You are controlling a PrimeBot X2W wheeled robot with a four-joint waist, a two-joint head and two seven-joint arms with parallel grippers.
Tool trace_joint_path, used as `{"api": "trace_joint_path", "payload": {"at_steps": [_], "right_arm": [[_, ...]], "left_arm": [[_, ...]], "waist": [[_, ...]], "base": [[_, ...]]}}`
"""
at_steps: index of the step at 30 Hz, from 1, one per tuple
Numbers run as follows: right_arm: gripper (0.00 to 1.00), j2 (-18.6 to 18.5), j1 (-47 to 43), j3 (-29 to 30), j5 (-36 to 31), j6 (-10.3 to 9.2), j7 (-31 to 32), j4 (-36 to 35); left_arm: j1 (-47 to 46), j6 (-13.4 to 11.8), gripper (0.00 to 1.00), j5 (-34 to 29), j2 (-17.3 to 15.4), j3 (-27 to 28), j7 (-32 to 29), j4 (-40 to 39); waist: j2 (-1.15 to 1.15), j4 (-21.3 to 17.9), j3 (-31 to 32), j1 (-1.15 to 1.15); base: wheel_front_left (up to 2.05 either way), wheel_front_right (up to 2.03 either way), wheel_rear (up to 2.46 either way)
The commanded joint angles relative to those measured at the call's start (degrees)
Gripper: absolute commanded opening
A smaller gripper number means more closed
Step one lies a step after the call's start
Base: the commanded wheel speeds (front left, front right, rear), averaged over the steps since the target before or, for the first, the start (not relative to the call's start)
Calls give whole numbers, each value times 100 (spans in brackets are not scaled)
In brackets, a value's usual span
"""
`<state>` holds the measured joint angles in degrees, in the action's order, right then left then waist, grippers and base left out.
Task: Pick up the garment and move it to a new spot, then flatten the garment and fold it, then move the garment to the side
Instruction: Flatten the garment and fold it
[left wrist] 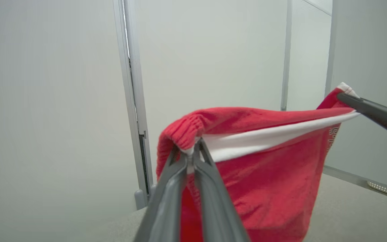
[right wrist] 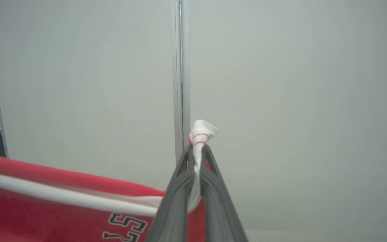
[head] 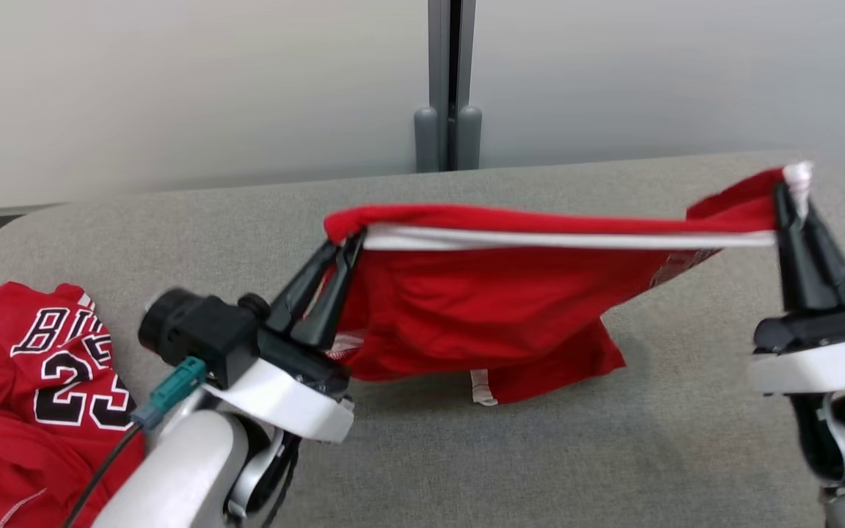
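Observation:
A red garment point(head: 488, 308) with a white band along its top edge hangs stretched between my two grippers above the grey table point(head: 613, 455). My left gripper point(head: 345, 242) is shut on its left end, also seen up close as the left gripper point(left wrist: 190, 149) pinching the red ribbed edge of the garment point(left wrist: 267, 174). My right gripper point(head: 789, 194) is shut on the white-tipped right corner; in the right wrist view the right gripper point(right wrist: 197, 151) clamps that white tip, with the garment point(right wrist: 45, 208) trailing left. The garment's lower hem touches the table.
A second red jersey point(head: 34, 396) with black lettering and the number 23 lies crumpled at the table's left front corner. A grey post point(head: 450, 88) and pale wall panels stand behind the table's far edge. The table's right front area is bare grey fabric.

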<state>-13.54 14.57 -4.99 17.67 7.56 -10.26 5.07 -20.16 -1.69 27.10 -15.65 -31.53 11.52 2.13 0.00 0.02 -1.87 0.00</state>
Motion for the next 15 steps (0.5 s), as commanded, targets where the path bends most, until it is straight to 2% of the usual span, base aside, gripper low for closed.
{"api": "trace_joint_path", "payload": {"at_steps": [1,7,11,15], "right_arm": [[0,-41,40,92,-87,-13,88,-226],[0,33,170,410,-326,-13,621,-1206],[0,66,363,450,-300,-12,867,-1385],[0,80,795,360,-188,-12,976,-1278]], "left_arm": [[-149,-77,0,-78,-72,74,-30,-139],[-582,-253,0,-219,-145,211,-244,-770],[-875,-243,0,-182,-118,251,-396,-826],[-1368,-113,0,-68,-22,320,-433,-614]], "waist": [[0,-14,100,0],[0,-30,244,0],[0,-66,179,0],[0,-103,-121,0]], "base": [[0,0,0],[0,0,0],[0,0,0],[0,0,0]]}}
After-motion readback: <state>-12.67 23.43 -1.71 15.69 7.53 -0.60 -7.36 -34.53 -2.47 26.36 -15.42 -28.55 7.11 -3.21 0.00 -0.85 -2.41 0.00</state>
